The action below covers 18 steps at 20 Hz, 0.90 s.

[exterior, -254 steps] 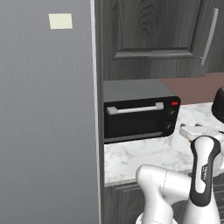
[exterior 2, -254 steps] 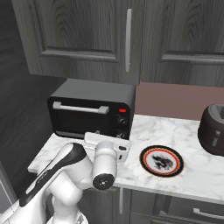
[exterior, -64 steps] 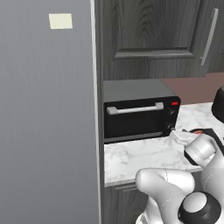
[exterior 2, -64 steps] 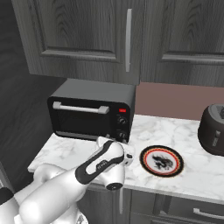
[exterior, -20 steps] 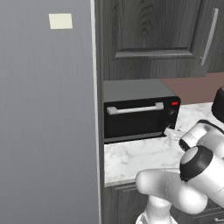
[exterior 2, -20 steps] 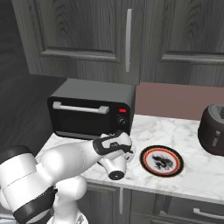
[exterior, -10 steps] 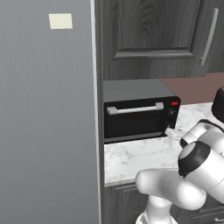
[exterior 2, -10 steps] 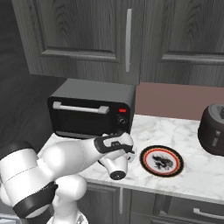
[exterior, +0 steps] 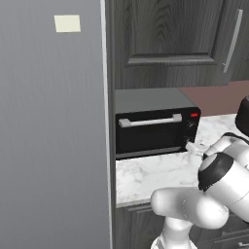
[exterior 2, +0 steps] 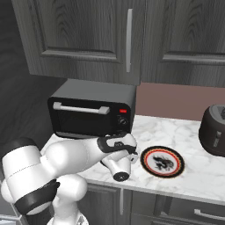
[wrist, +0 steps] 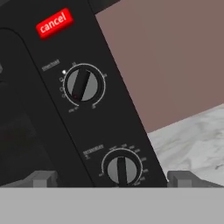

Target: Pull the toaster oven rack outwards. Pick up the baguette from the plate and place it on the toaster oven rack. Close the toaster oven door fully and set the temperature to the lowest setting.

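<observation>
Hand view looks straight at the toaster oven (wrist: 65, 113) control panel: its lower knob (wrist: 122, 169) sits between the end effector (wrist: 111, 178) fingertips, which stand wide apart and hold nothing. Compared with half a second ago, the arm has edged right, away from the oven. Its door (exterior 2: 83, 116) is shut, and the plate (exterior 2: 162, 161) lies on the surface (exterior 2: 193, 167) just right of the arm.

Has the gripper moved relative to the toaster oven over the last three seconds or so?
Yes. The gripper has closed in on the toaster oven, from out over the counter to right in front of its lower knob, jaws open.
</observation>
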Tool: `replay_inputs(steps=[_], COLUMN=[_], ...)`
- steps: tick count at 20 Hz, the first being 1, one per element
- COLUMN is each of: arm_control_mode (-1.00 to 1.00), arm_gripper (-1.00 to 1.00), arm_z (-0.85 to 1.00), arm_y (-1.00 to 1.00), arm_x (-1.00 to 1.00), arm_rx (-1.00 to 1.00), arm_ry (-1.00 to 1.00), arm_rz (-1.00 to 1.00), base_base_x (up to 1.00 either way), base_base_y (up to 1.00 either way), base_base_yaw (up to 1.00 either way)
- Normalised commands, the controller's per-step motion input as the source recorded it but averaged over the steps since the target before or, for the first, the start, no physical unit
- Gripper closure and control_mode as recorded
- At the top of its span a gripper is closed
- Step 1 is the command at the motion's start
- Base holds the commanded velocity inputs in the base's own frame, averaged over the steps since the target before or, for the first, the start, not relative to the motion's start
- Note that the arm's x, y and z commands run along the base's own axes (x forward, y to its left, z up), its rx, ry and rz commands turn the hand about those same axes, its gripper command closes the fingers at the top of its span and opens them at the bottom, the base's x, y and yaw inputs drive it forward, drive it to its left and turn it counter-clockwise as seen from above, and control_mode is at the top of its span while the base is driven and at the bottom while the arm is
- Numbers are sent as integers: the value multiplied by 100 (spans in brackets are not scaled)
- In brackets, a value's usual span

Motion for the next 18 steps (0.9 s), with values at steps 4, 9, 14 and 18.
replay_inputs(steps=[4,9,14,18], arm_control_mode=[-100,-100,-100,-100], arm_gripper=[-100,-100,-100,-100], arm_z=[-14,-18,-7,0], arm_y=[4,2,0,0], arm_x=[0,0,5,13], arm_rx=[0,0,0,0], arm_ry=[0,0,0,0], arm_rz=[0,0,0,0], base_base_x=[0,0,0,0], base_base_y=[0,0,0,0], base_base_yaw=[0,0,0,0])
